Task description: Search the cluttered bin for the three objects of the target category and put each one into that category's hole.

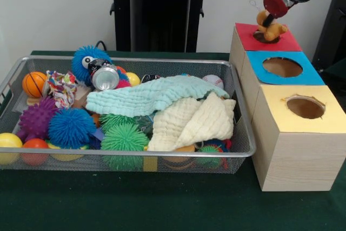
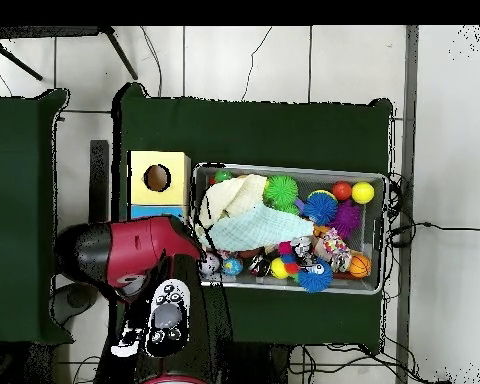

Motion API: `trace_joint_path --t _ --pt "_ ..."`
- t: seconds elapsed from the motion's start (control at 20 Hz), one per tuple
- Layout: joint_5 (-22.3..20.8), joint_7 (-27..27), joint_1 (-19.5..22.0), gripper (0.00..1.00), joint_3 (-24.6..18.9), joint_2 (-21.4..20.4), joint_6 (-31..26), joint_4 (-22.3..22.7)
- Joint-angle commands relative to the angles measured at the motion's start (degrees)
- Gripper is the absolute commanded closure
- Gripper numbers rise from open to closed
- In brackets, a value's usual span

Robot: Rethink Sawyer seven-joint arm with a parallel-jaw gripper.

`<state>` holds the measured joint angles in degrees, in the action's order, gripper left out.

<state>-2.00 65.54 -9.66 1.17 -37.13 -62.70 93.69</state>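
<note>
You are seeing only the end of the arm in the front view, cut off by the top edge, and from overhead the red arm is covering the red and most of the blue box top, so the gripper (image 1: 268, 21) is showing in the front view alone. Its fingers are pinching a small orange-yellow plush animal (image 1: 271, 27), which is hanging right at the dark hole in the red-topped box (image 1: 281, 40); how far it is sitting in the hole is hard to make out. The blue-topped box (image 1: 311, 73) and the yellow-topped box (image 1: 331, 113) are lying beside it, with nothing showing in their holes. On the green tabletop (image 1: 135, 204), the wire-mesh bin (image 1: 240, 152) is holding a mint cloth (image 1: 146, 97) and a cream cloth (image 1: 194, 123) that are burying much of the clutter; a blue spiky ball (image 1: 70, 127), a green spiky ball (image 1: 124, 138), a purple spiky ball (image 1: 37, 117), a small basketball (image 1: 33, 83) and a baseball (image 1: 213, 81) are poking out around them.
</note>
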Motion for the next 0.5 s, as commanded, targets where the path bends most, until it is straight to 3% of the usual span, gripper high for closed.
trace_joint_path --t 0.05,0.5 --pt "1.15 17.59 -0.35 1.0 0.59 3.85 -5.77 -1.79" --pt "1.34 18.22 -0.94 1.0 1.0 5.81 -3.46 -2.97"
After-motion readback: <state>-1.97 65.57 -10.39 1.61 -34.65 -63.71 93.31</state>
